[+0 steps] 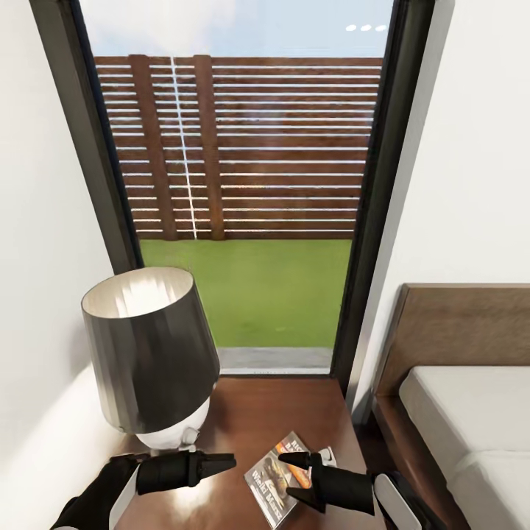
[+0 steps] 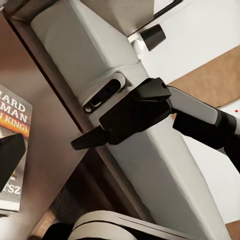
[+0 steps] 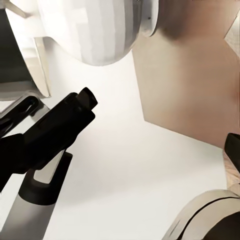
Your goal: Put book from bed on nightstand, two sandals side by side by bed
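The book, with a dark cover, an orange band and white lettering, lies flat on the dark-brown nightstand; its edge also shows in the left wrist view. My right gripper hovers just over the book, open, with its fingers pointing left and nothing between them. My left gripper hangs a little left of the book, beside the lamp base, open and empty. The bed, with a brown headboard and pale mattress, stands right of the nightstand. The sandals are out of view.
A lamp with a dark shade and white base takes up the nightstand's left half. A tall dark-framed window stands behind, with white walls on both sides. A narrow gap separates the nightstand from the bed frame.
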`<state>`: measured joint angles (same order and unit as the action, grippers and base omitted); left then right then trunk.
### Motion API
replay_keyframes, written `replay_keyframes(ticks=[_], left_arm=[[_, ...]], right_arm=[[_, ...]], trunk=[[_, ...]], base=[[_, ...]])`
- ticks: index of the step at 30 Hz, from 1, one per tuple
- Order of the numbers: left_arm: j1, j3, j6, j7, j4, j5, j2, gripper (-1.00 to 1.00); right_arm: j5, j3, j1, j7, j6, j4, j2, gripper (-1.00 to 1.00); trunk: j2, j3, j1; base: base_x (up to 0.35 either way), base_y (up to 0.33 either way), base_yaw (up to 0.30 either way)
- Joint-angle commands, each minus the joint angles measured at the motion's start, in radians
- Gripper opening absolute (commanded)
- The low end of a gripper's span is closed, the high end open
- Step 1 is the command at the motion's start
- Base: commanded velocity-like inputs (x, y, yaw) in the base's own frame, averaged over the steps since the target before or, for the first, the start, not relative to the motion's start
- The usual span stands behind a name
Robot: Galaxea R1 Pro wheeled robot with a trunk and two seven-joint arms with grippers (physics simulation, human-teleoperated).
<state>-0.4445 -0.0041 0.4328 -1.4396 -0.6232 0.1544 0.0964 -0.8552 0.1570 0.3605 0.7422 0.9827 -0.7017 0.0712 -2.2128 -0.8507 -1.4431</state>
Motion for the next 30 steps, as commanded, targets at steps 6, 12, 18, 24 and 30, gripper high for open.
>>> replay_keyframes(ticks=[6,12,18,24,30], left_arm=[[0.000,0.000,0.011,-0.001,0.002,0.002,0.000,1.00],[0.000,0.000,0.011,-0.001,0.002,0.002,0.000,1.00],[0.000,0.000,0.011,-0.001,0.002,0.002,-0.001,1.00],[0.000,0.000,0.011,-0.001,0.002,0.002,-0.001,1.00],[0.000,0.000,0.011,-0.001,0.002,0.002,-0.001,1.00]], right_arm=[[0.002,0.004,0.001,0.005,0.001,0.000,0.001,1.00],[0.002,0.004,0.001,0.005,-0.001,-0.001,0.001,1.00],[0.003,0.004,0.001,0.005,-0.002,-0.002,0.001,1.00],[0.002,0.003,0.001,0.005,-0.002,-0.003,0.001,1.00],[0.003,0.003,0.001,0.005,-0.002,-0.002,0.001,1.00]], trunk=[[0.042,0.018,0.023],[0.084,0.037,0.046],[0.126,0.056,0.069],[0.168,0.074,0.092],[0.210,0.093,0.115]], base=[[0.000,0.000,0.000],[0.000,0.000,0.000],[0.000,0.000,0.000],[0.000,0.000,0.000],[0.000,0.000,0.000]])
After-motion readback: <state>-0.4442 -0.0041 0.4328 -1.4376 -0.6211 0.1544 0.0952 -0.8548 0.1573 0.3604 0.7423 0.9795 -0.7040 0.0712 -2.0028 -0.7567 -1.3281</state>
